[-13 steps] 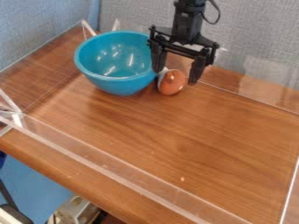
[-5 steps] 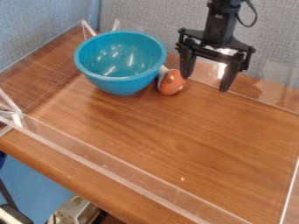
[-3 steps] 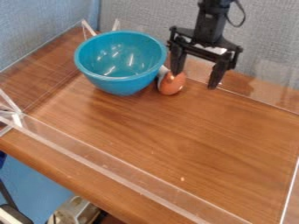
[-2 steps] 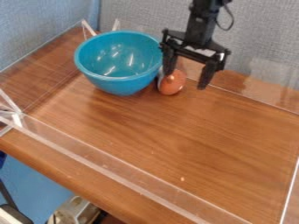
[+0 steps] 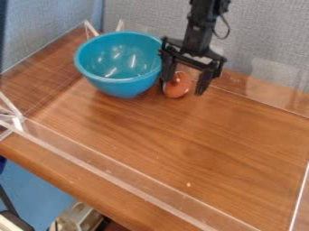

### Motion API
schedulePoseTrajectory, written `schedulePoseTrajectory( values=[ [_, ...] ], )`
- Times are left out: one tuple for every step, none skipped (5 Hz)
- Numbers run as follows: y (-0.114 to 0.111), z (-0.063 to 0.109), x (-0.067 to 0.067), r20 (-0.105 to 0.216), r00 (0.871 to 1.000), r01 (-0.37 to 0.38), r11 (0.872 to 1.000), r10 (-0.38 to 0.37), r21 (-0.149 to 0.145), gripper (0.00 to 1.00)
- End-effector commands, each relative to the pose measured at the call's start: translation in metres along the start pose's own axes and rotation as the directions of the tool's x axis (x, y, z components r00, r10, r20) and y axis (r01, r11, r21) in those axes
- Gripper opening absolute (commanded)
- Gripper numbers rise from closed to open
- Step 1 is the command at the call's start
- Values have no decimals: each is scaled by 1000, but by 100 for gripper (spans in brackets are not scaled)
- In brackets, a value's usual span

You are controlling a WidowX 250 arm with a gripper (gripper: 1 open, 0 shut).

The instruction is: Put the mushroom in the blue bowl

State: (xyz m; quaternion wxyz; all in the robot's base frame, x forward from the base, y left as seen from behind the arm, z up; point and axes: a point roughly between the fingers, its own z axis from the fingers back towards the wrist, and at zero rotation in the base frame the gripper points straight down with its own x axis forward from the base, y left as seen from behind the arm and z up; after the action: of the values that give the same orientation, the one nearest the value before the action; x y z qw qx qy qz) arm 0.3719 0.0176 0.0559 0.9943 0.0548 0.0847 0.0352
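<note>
Camera: gripper [image 5: 187, 83] above wooden table [image 5: 175, 162], fingers apart, one on either side of mushroom [image 5: 178, 86] as seen here. Contact with it, can't tell. Mushroom on table, just beside blue bowl [image 5: 117, 65], outside it. Bowl upright, near grey wall [image 5: 259, 41] at back.

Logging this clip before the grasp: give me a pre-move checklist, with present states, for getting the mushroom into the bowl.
- Fingers open: ok, they stand apart.
- Mushroom in view: ok, partly covered by a finger.
- Mushroom out of the bowl: ok, it lies beside the blue bowl on the wooden table.
- Blue bowl upright, opening up: ok.
- Fingers on either side of the mushroom: cannot tell, depth is unclear from this view.
- Mushroom gripped and lifted: not ok, it rests on the table.
</note>
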Motion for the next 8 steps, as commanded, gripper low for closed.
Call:
schedulePoseTrajectory(
  values=[
    [21,13,14,54,998,-32,999,32,-4,100],
    [26,4,23,42,999,-28,1000,29,-5,100],
    [29,-4,27,31,999,-29,1000,29,-5,100],
    [29,-11,30,20,999,-29,1000,29,-8,100],
    [28,-15,31,14,999,-32,999,33,-11,0],
    [25,-16,31,11,999,-34,999,34,-13,0],
    [21,-17,30,9,999,-35,999,35,-16,0],
    [18,-17,30,7,999,-36,999,37,-19,0]
  ],
)
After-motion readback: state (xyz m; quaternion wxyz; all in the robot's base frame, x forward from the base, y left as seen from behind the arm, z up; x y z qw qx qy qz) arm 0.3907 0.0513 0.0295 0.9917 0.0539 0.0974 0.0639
